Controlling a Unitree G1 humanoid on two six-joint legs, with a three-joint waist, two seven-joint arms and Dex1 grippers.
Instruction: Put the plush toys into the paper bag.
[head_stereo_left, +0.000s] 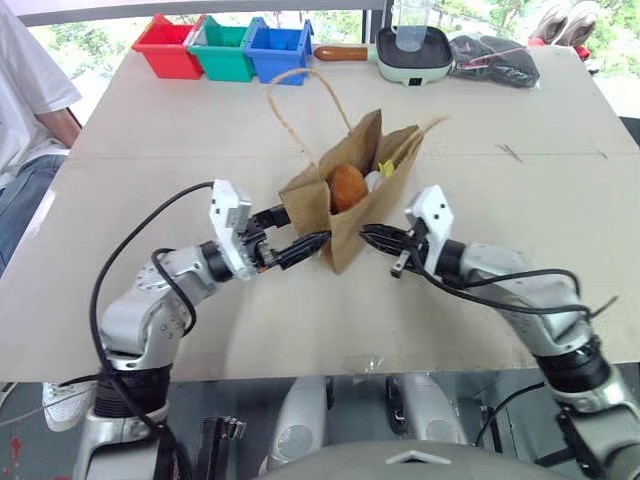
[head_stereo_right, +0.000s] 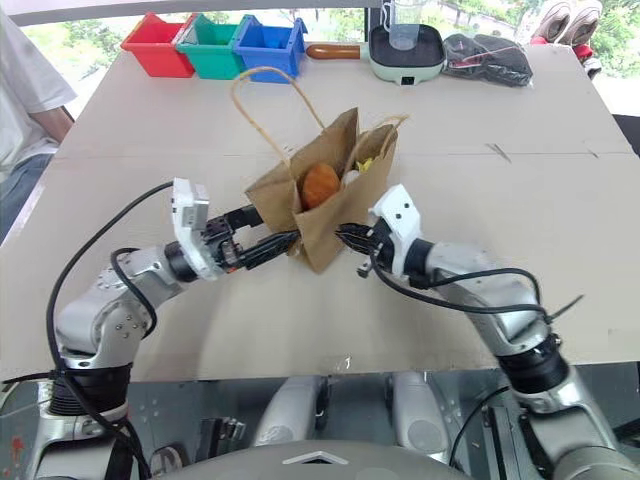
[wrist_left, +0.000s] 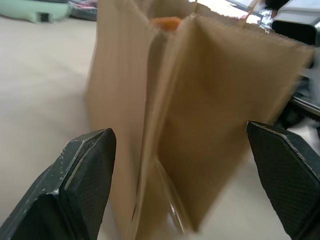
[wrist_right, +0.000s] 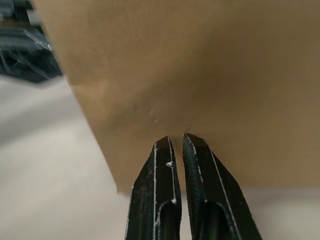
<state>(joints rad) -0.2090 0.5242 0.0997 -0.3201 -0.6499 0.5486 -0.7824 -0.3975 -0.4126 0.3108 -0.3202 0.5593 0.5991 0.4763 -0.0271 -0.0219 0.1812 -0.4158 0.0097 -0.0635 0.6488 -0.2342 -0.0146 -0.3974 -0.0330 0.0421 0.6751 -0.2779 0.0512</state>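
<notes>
Head views: your paper bag (head_stereo_left: 352, 205) stands on the counter (head_stereo_left: 560, 190), squarely between both arms; brown toy (head_stereo_left: 347, 187) and the white rocket (head_stereo_left: 372, 181) already sit inside. Left gripper (head_stereo_left: 300, 245) reaches level at its near corner, right gripper (head_stereo_left: 375, 236) level at the opposite wall.

Left wrist: fingers (wrist_left: 82, 187) wide, bag between them, untouched.

Right wrist: fingers (wrist_right: 155, 195) pinched together, empty, tips just at the bag wall.

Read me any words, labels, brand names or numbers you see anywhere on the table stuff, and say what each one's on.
None can be read.
Paper bag: plain, no print.
Red, green and blue bins: no labels.
Green pan: one dark mark on its front, too small to read.
</notes>
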